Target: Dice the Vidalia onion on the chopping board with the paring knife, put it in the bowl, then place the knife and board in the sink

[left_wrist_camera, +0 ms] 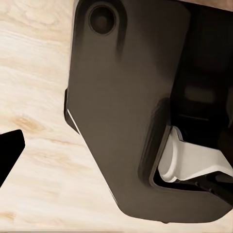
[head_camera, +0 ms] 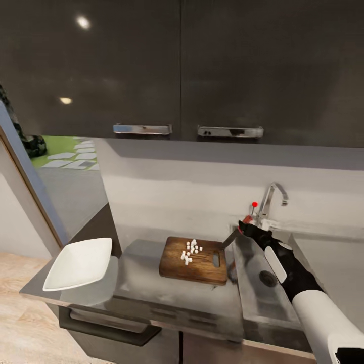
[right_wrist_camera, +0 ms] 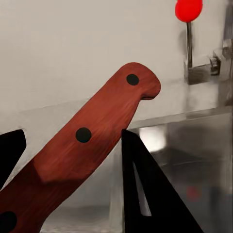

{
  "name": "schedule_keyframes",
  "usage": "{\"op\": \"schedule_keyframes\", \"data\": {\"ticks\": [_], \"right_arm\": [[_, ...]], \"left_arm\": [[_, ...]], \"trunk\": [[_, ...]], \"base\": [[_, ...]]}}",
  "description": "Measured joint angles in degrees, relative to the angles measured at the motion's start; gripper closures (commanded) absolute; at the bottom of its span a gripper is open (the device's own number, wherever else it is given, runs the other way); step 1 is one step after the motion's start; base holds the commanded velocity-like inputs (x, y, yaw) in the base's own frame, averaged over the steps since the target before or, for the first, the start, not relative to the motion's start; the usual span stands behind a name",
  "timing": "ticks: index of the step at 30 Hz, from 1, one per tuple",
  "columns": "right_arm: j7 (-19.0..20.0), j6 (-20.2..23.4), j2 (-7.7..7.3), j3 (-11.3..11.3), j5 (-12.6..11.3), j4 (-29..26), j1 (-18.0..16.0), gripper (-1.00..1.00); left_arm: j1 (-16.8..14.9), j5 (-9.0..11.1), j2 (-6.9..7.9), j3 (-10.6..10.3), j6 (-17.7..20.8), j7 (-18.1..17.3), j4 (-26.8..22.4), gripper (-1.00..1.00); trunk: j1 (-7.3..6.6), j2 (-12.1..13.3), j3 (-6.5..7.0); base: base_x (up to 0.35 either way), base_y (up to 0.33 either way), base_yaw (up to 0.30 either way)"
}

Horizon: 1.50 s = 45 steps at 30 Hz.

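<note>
The right gripper (head_camera: 246, 226) pinches the red handle of the paring knife (head_camera: 233, 235) just above the far-left corner of the sink (head_camera: 263, 298), the dark blade slanting down toward the right end of the chopping board (head_camera: 194, 259). Seen from the right wrist, the paring knife's riveted handle (right_wrist_camera: 82, 145) sits clamped between the dark fingers (right_wrist_camera: 145, 194), with the tap's red dot (right_wrist_camera: 188, 8) behind it. The chopping board lies flat on the countertop (head_camera: 136, 283), just left of the sink, carrying a small heap of diced onion (head_camera: 190, 251) near its back edge. The white bowl (head_camera: 80, 263) rests at the countertop's far left end, well apart from the chopping board. The curved chrome tap (head_camera: 270, 198) rises behind the sink, beside the gripper. Dark wall cabinets (head_camera: 182, 65) hang above. From the left wrist, the robot's dark base (left_wrist_camera: 126, 111) shows over a pale wooden floor (left_wrist_camera: 34, 73); whether the left gripper is spread or closed cannot be told.
</note>
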Motion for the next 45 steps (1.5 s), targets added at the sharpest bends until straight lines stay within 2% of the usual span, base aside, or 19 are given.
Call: {"op": "schedule_keyframes", "data": {"ticks": [4,6,9,13,24,27,29,31,34,37,38,40,45], "right_arm": [[4.4,0.0,-0.01,0.0,6.5,0.0,0.0,1.00],[4.8,0.0,-0.02,0.0,7.8,0.1,0.0,1.00],[4.9,0.8,0.01,0.0,8.3,0.3,0.0,1.00],[4.7,5.4,-0.01,-0.1,8.4,0.4,0.0,1.00],[4.8,6.2,-0.01,0.0,9.9,0.5,0.0,1.00],[5.0,6.2,0.05,0.0,12.6,0.5,0.0,1.00],[5.2,6.2,0.06,0.1,15.8,0.5,0.0,1.00],[5.3,6.2,0.05,0.1,16.8,0.5,0.0,1.00],[8.0,6.2,0.04,0.1,18.2,0.5,0.0,1.00],[12.0,5.9,0.06,0.1,22.9,0.6,0.0,1.00],[12.5,5.9,0.06,0.1,23.6,0.7,0.0,1.00],[13.1,5.8,0.12,0.1,24.6,1.1,0.0,1.00],[13.3,5.9,0.24,0.2,25.0,1.5,0.0,1.00]], "left_arm": [[0.0,0.0,0.00,0.0,0.0,0.1,0.0,-1.00],[0.0,0.0,-0.03,0.0,0.0,0.1,0.0,-1.00],[0.0,0.0,-0.08,0.0,0.0,0.1,0.0,-1.00],[0.0,0.0,-0.21,0.0,0.0,0.1,-0.1,-1.00],[0.0,0.0,0.00,0.1,0.0,0.1,-0.1,-1.00],[0.0,0.0,0.00,0.1,0.0,0.1,-0.1,-1.00],[0.0,0.0,0.00,0.1,0.0,0.1,-0.1,-1.00],[0.0,0.0,0.00,0.1,0.0,0.1,-0.1,-1.00],[0.0,0.0,0.00,0.1,0.0,0.1,-0.1,-1.00],[0.0,0.0,0.00,0.1,-0.1,0.1,-0.1,-1.00],[0.0,0.0,0.00,0.1,-0.1,0.1,-0.1,-1.00],[0.0,0.0,0.00,0.1,-0.1,0.2,-0.1,-1.00],[0.0,0.0,0.00,0.1,-0.1,0.2,-0.2,-1.00]], "trunk": [[0.00,0.0,0.00],[-0.01,0.0,0.00],[-0.02,0.0,0.00],[-0.02,0.0,0.06],[-0.02,0.0,0.44],[-0.02,0.0,0.53],[-0.02,0.0,0.59],[-0.02,0.0,0.63],[-0.02,0.0,0.65],[-0.02,0.0,0.66],[-0.02,0.0,0.66],[-0.02,0.0,0.66],[-0.02,0.0,0.66]], "base": [[-0.171,-0.303,0.000],[-0.105,-0.265,0.000],[-0.028,-0.100,-0.017],[-0.004,-0.015,-0.195],[0.000,0.000,-0.269],[0.000,0.000,-0.271],[0.000,0.000,-0.271],[0.000,0.000,-0.274],[0.000,0.000,-0.269],[0.000,0.000,-0.106],[0.000,0.000,-0.029],[0.000,0.000,-0.009],[0.000,0.000,-0.002]]}}
